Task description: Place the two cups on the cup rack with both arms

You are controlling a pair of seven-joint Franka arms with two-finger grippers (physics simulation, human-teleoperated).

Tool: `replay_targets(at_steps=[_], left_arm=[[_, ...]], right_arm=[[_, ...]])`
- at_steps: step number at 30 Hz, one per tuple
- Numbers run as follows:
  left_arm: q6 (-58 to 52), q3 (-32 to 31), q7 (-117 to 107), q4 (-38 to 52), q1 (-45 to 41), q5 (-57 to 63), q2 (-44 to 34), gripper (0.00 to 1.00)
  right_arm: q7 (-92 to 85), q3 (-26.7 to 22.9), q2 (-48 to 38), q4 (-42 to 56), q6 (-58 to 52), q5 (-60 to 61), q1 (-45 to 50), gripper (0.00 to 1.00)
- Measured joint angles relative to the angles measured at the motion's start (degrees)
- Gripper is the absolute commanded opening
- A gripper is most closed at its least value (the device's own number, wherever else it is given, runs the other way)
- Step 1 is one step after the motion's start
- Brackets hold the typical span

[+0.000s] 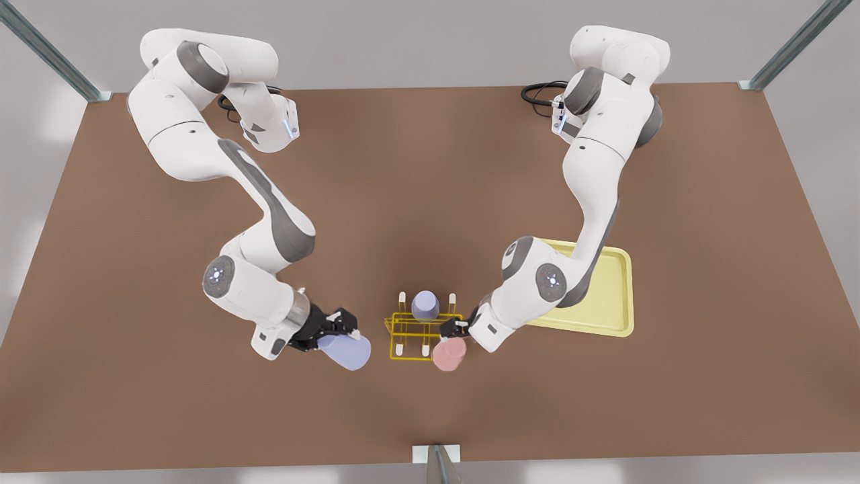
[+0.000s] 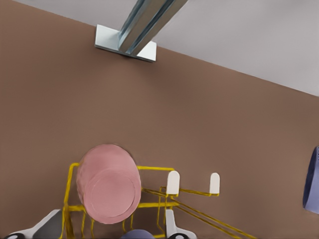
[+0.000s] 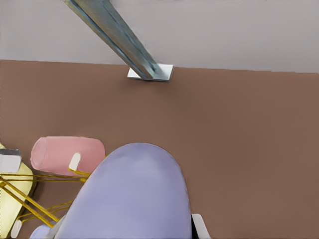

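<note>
The periwinkle-blue cup (image 1: 347,351) lies tilted on its side above the table, to the front view's left of the cup rack (image 1: 418,334), with my right gripper (image 1: 339,329) shut on it. It looms close in the right wrist view (image 3: 134,194). The salmon-pink cup (image 1: 449,354) hangs at the rack's near right corner, and my left gripper (image 1: 458,329) is open, clear of it. From the left wrist the pink cup (image 2: 107,185) sits over the yellow wire rack (image 2: 152,168) beside its white-tipped pegs (image 2: 173,182).
A greyer-lavender cup (image 1: 425,304) sits upside down on the far side of the rack. A pale-yellow tray (image 1: 608,296) lies to the front view's right, partly under the left arm. A metal post foot (image 1: 435,454) stands at the table's near edge.
</note>
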Motion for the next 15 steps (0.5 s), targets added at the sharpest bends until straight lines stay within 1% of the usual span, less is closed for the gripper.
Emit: replay_targets(at_steps=[3,6,8,10,11,13,15], left_arm=[[-3.87,0.46,-0.75,0.47,1.17,0.17,-3.99,1.0],[-17.88,1.26,-1.58,0.84,7.8,2.87,-15.88,1.0],[-27.69,1.42,-1.41,0.1,11.2,6.23,-21.5,1.0],[-32.15,7.39,0.31,-19.26,8.45,8.1,-35.72,1.0],[-33.69,9.1,1.17,-24.03,7.44,7.77,-38.82,1.0],[-36.29,10.44,2.74,-27.3,7.11,6.96,-40.55,1.0],[-38.16,10.82,4.15,-28.1,8.27,6.49,-40.68,1.0]], right_arm=[[-0.09,0.48,2.16,2.66,0.01,0.68,0.89,0.84],[-0.16,0.47,3.71,4.24,0.43,2.37,2.6,0.84],[-0.22,0.44,4.3,4.53,0.93,3.1,3.17,0.84],[-0.29,0.44,4.81,4.56,1.53,3.51,3.66,0.84],[-0.32,0.4,5.03,4.55,1.85,3.65,3.85,0.84],[-0.4,0.36,5.3,4.6,2.34,3.8,4.0,0.84],[-0.48,0.29,5.65,4.6,2.7,3.76,4.07,0.84]])
